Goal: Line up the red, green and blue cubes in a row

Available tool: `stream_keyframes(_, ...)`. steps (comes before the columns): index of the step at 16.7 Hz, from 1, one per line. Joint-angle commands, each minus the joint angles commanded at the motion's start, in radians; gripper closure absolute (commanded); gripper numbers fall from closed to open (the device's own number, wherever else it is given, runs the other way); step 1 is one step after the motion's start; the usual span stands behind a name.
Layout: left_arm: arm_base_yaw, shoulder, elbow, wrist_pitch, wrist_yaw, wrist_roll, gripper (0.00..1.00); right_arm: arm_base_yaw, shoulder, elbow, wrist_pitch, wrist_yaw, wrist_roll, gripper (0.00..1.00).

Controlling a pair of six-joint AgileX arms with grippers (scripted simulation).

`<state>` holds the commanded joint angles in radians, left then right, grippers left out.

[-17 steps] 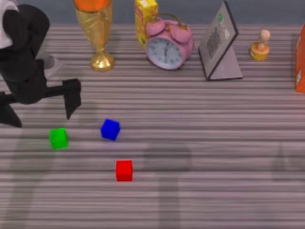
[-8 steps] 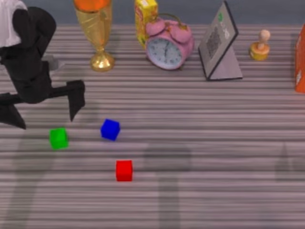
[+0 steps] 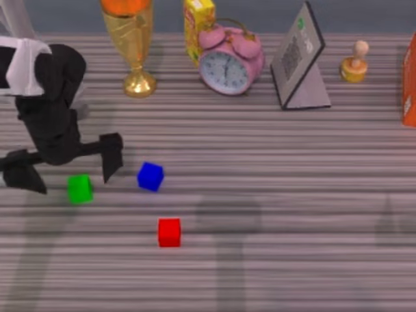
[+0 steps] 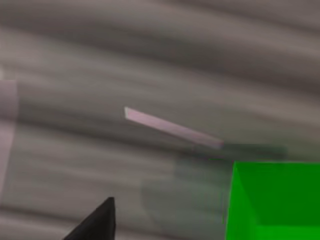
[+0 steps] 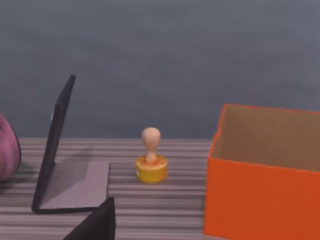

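The left pincer point(image 3: 65, 168) hovers spread wide, the small matte bright-green cube point(image 3: 80, 188) just beneath and between its fingers. It should centre over the cube, descend straight, then close squarely.

Three cubes: one red cube point(image 3: 169, 232), one green cube point(image 3: 80, 188), one blue cube point(image 3: 150, 176)

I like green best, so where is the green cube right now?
In the top view the green cube sits on the table's left side, left of the blue cube, just below the left hand, whose open fingers straddle it from above.
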<state>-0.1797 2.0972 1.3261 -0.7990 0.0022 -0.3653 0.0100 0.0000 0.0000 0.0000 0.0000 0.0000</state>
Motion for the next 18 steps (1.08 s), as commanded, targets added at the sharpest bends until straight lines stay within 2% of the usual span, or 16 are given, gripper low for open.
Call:
stream_keyframes(3, 0.0, 0.034, -0.038, 0.071, 0.0, 0.0, 0.0, 0.0, 0.0, 0.0, 0.0, 0.0, 0.0, 0.0)
stream_keyframes(7, 0.0, 0.036, -0.04, 0.075, 0.0, 0.0, 0.0, 0.0, 0.0, 0.0, 0.0, 0.0, 0.0, 0.0)
stream_keyframes(18, 0.0, 0.036, -0.04, 0.075, 0.0, 0.0, 0.83, 0.0, 0.0, 0.0, 0.0, 0.0, 0.0, 0.0)
